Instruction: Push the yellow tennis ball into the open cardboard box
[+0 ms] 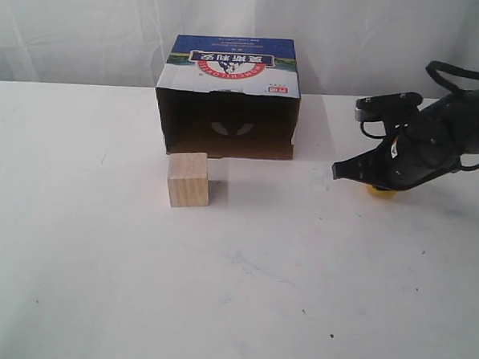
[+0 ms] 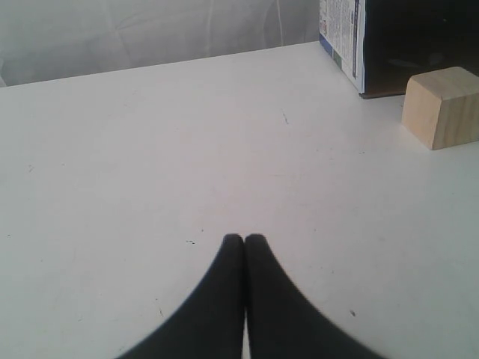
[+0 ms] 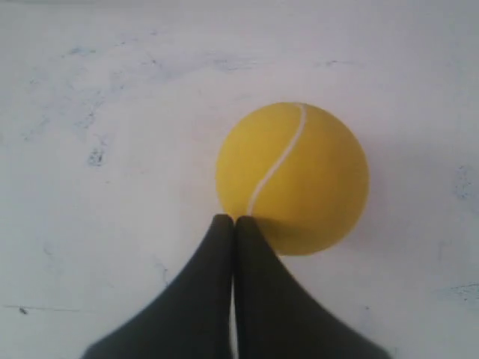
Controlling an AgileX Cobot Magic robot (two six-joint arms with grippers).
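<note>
While box (image 1: 229, 74) mouth faces camera | right end effector (image 3: 233, 219) closed by ball (image 3: 293, 178)

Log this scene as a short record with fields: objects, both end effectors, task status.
box: brown cardboard, open side facing the exterior camera, dark inside
cube: pale wood, in front of the box's left part in the exterior view
ball: yellow with white seam, on the table, outside the box, to its right in the exterior view
right end effector: shut, tips at the ball's edge
left end effector: shut, over the table, holding nothing
task status: ball not yet in the box
</note>
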